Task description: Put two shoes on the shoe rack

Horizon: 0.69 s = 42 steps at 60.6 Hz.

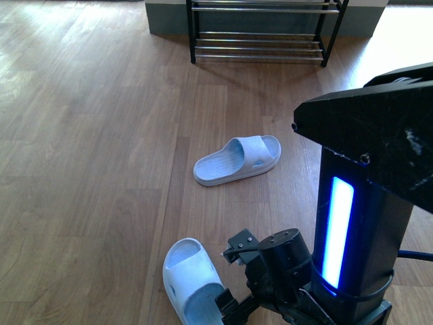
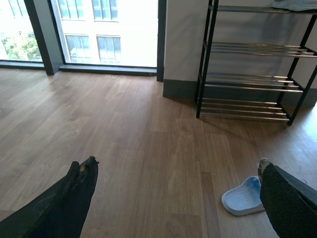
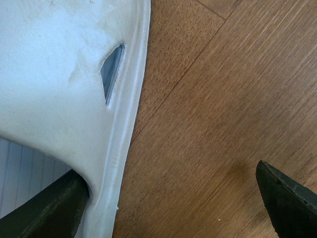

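The two shoes are pale blue-white slide sandals lying on the wood floor. One shoe [image 1: 237, 160] lies mid-floor, the other [image 1: 191, 281] close to the robot. My right gripper [image 1: 229, 303] is low at the near shoe's strap. In the right wrist view that gripper [image 3: 168, 171] is open, one finger [image 3: 44, 213] tucked under the white strap [image 3: 59, 89] and the other finger [image 3: 290, 198] outside over bare floor. My left gripper [image 2: 177, 162] hangs open and empty above the floor, with a shoe [image 2: 242, 196] beside one finger. The shoe rack [image 1: 260, 30] [image 2: 252, 84] stands by the wall.
The robot's black column with a blue light strip [image 1: 365, 203] fills the right of the front view. A grey skirting and wall [image 2: 181, 59] stand behind the rack, with a large window [image 2: 106, 32] beside it. Something pale lies on the rack's top tier [image 2: 297, 5].
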Tool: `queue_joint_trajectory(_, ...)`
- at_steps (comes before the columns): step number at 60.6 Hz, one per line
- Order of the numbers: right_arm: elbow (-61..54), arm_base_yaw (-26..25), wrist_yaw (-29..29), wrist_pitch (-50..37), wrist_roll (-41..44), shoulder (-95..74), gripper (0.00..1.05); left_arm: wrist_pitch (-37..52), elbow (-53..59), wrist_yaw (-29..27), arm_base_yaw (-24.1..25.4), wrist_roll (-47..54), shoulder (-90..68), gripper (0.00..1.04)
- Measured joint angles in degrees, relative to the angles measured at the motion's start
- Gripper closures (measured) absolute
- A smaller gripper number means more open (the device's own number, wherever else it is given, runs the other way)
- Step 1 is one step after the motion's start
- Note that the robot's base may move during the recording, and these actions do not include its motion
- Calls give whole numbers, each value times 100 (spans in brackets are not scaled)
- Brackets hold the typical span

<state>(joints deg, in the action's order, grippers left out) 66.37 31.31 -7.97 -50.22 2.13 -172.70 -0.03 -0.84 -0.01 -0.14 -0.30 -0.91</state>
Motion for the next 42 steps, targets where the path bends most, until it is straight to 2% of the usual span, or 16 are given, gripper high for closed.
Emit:
queue_joint_trajectory(13, 44, -15, -131, 31, -212, 0, 9, 0, 0, 0, 0, 0, 0, 9)
queue_joint_trajectory(16, 76, -15, -120, 39, -256, -2, 14, 0, 0, 0, 0, 0, 0, 9)
queue_joint_trajectory(26, 225, -17, -201, 96, -461, 0, 52, 0, 0, 0, 0, 2, 0, 9)
queue_joint_trajectory(32, 229, -17, -260, 114, -522, 2, 66, 0, 0, -2, 0, 0, 0, 9)
queue_joint_trajectory(42, 17, -52, -216, -11, -723, 205, 101, 0, 0, 0, 0, 0, 0, 9)
